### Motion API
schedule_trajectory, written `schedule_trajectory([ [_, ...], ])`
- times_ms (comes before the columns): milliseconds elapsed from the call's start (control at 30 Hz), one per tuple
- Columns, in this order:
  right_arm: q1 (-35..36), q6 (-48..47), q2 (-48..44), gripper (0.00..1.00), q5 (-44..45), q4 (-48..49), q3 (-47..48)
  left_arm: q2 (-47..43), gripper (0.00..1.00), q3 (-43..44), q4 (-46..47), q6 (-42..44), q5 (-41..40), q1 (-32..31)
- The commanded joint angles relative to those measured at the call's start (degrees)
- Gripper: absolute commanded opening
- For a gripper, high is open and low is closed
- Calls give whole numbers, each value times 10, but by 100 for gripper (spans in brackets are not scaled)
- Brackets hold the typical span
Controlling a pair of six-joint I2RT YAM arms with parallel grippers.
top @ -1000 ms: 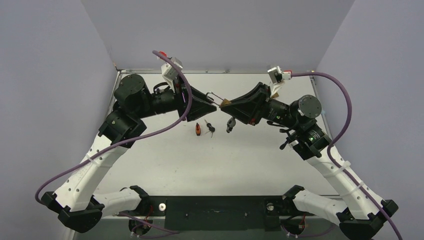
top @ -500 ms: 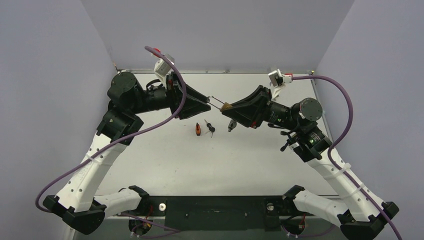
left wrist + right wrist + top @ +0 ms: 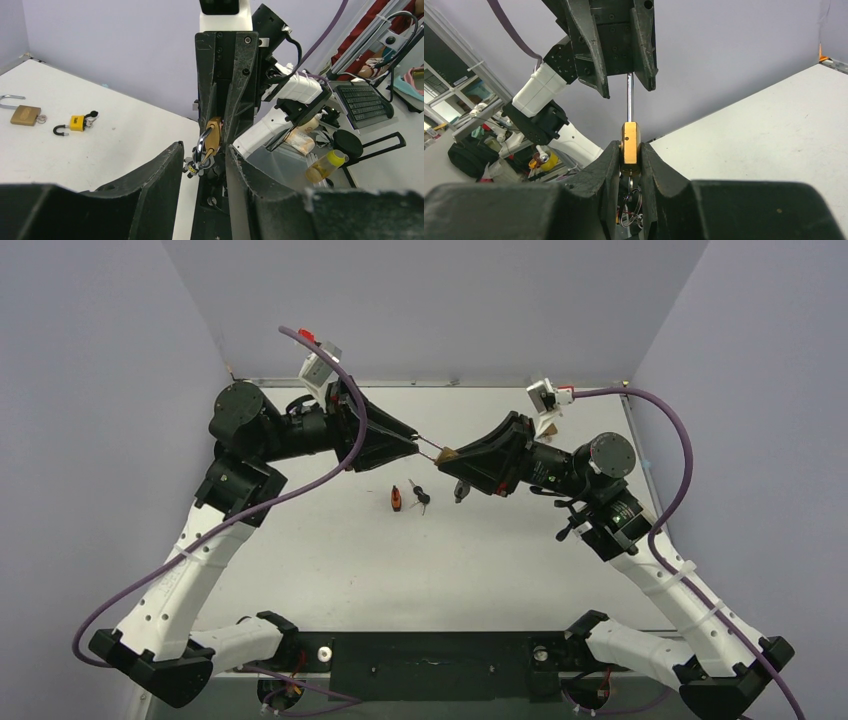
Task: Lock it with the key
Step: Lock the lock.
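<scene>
My right gripper (image 3: 446, 457) is shut on the body of a brass padlock (image 3: 449, 451) and holds it in the air above the table's far middle. In the right wrist view the padlock (image 3: 629, 140) is pinched between the jaws of the right gripper (image 3: 629, 148). Its steel shackle (image 3: 629, 97) reaches up between the left fingers (image 3: 596, 55). A key ring (image 3: 632, 200) hangs below the padlock. My left gripper (image 3: 204, 150) is open. Its jaws stand either side of the shackle (image 3: 201, 145) without pinching it. It also shows in the top view (image 3: 412, 441).
On the white table (image 3: 330, 550) under the grippers lie an orange-red tag (image 3: 397, 499) and loose keys (image 3: 421, 496). The left wrist view shows a second brass padlock (image 3: 24, 114) and a small yellow padlock (image 3: 76, 123), both open, on the table.
My left arm has drawn back to the left and risen a little. The right gripper with the padlock has barely moved.
</scene>
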Motion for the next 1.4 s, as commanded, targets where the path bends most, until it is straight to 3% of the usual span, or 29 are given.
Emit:
schedule_trajectory([
  [0,5,-9,0,0,-4,24,7,6,31,-5,47,-15,12,5],
  [233,4,-27,1,0,2,1,8,7,0,-12,38,-8,12,7],
  [533,-37,-47,-23,1,-9,-17,-25,-11,0,-30,47,-39,-16,64],
  [567,-38,-47,-25,5,-8,-16,-28,-13,0,-29,49,-40,-16,67],
  [667,-40,-51,-33,31,-12,-11,-39,-14,0,-21,49,-45,-17,68],
  [733,-39,-52,-35,43,-17,-6,-44,-16,0,-16,45,-46,-20,67],
  [867,-39,-55,-41,56,-22,-2,-52,-21,0,-8,36,-43,-30,68],
  [1067,-38,-67,-35,62,-11,-1,-54,-24,0,3,14,-38,-19,67],
  [1367,-50,-76,-24,61,-16,23,-30,-25,0,17,-2,-27,18,65],
])
